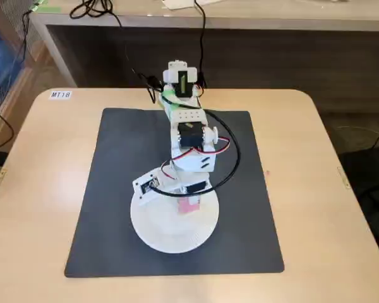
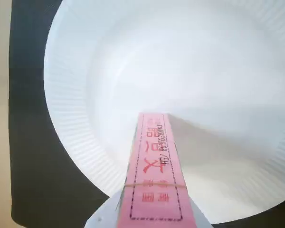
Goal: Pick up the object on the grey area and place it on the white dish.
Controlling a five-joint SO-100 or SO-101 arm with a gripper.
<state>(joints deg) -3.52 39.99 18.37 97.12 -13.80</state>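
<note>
The pink-red box (image 1: 190, 206) with red print on its pale top is held in my gripper (image 1: 188, 201) over the far part of the white dish (image 1: 170, 235). The dish lies on the near middle of the dark grey mat (image 1: 114, 189). In the wrist view the box (image 2: 154, 161) sticks out from the bottom edge between the grey fingers (image 2: 100, 219) of my gripper (image 2: 152, 222), with the ribbed white dish (image 2: 204, 71) filling the view below it and the mat (image 2: 28, 142) at the left. I cannot tell whether the box touches the dish.
The mat lies on a tan wooden table (image 1: 44, 158) with a small "MT18" label (image 1: 60, 95) at its far left. The arm's base (image 1: 180, 79) and black cables (image 1: 230, 158) are at the mat's far edge. A wooden bench (image 1: 240, 16) runs behind.
</note>
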